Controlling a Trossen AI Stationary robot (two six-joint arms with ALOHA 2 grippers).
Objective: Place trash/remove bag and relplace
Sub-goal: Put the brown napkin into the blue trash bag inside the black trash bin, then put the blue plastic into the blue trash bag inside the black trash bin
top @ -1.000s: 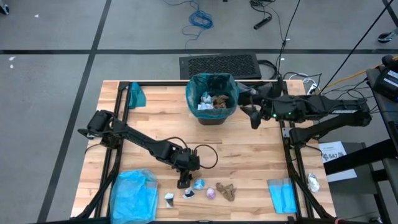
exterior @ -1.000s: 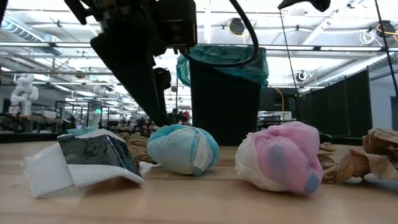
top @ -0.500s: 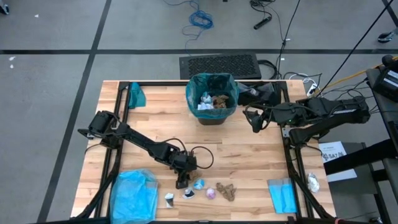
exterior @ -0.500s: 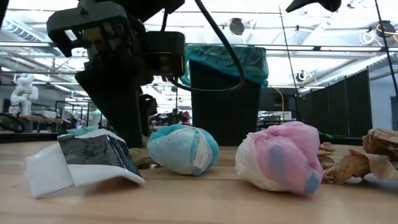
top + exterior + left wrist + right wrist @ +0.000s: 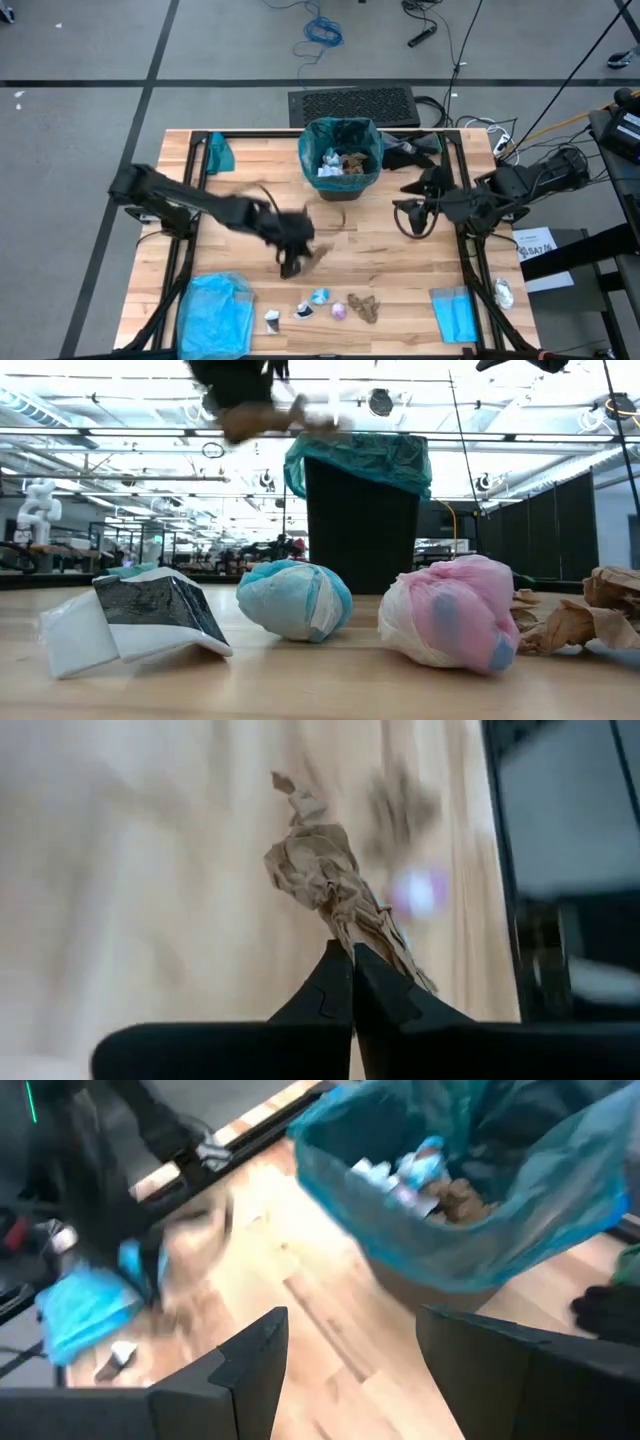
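Jaws of the left gripper (image 5: 352,952) are clenched on a brown scrap (image 5: 325,880), held clear of the worktop (image 5: 400,290) for carrying to the bin (image 5: 341,160). Right gripper (image 5: 412,215) jaws are parted and empty beside the bin, leaving its mouth unobstructed.

My two arms are dark, nearly black, built of jointed tubular links with thin black cables looping beside them. My left pincer (image 5: 352,982) ends in two matte black fingers that taper to narrow tips. My right pincer (image 5: 350,1350) has broader, flat-faced black fingers with angular edges.
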